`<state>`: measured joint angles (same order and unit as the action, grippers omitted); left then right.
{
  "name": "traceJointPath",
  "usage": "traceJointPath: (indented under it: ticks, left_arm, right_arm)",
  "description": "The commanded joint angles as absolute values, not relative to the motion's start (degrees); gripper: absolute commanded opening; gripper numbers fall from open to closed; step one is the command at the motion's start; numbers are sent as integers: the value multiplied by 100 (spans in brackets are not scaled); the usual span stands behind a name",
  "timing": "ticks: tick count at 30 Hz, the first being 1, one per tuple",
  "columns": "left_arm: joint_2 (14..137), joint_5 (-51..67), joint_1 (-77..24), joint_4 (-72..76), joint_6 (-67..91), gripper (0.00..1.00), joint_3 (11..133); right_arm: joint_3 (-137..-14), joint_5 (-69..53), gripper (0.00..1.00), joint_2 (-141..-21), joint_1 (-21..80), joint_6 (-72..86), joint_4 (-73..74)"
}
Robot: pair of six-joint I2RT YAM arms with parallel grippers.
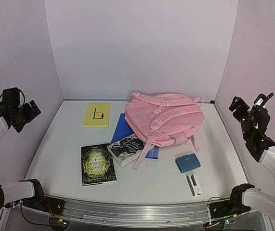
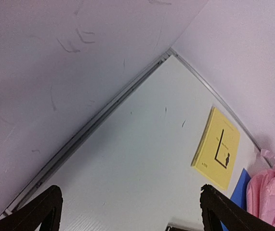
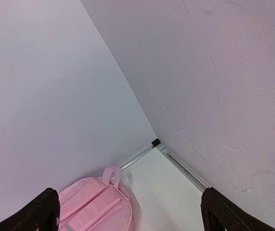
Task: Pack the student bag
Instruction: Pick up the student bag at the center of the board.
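White table (image 1: 65, 144): left gripper (image 2: 130, 192) and right gripper (image 3: 130, 192) gape wide, empty. Bag (image 1: 168, 118) overlaps folder (image 1: 122, 129) and book (image 1: 125, 150) at its near left; tugging it could drag them askew.

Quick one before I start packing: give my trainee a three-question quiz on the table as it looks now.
1. True or false: the student bag partly covers the blue folder.
2. The book nearest the back wall is: A) red B) yellow C) black.
3. Fill in: the left pincer and the right pincer both stand ____, holding nothing.
Key: 1 true; 2 B; 3 open.
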<state>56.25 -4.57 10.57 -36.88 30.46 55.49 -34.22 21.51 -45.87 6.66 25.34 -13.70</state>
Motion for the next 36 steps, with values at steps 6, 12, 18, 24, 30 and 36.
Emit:
traceJointPath:
  ticks: [6,12,18,24,30,36]
  left_arm:
    - [6265,782,1066,-4598,2193,100,7301]
    - [6226,1611,1069,-3507,1875,100,7128]
    - [6450,1839,1066,-3097,1956,100,6764]
    - [6252,2042,1057,-2848,2026,100,6221]
    - [6238,2019,1063,-2885,2000,100,6236]
    - [6321,2178,1062,-2853,2049,100,6205]
  right_arm:
    - [-3821,797,98,-5447,645,2450,-1002]
    - [-4304,-459,98,-6710,650,2870,-1045]
    - [-4952,-1107,98,-8344,643,3487,-1086]
    - [-5501,-1353,98,-9604,474,4114,-1319]
    - [-5686,-2106,98,-10290,69,4520,-1858]
    - [-5824,-2933,84,-10904,44,4716,-2443]
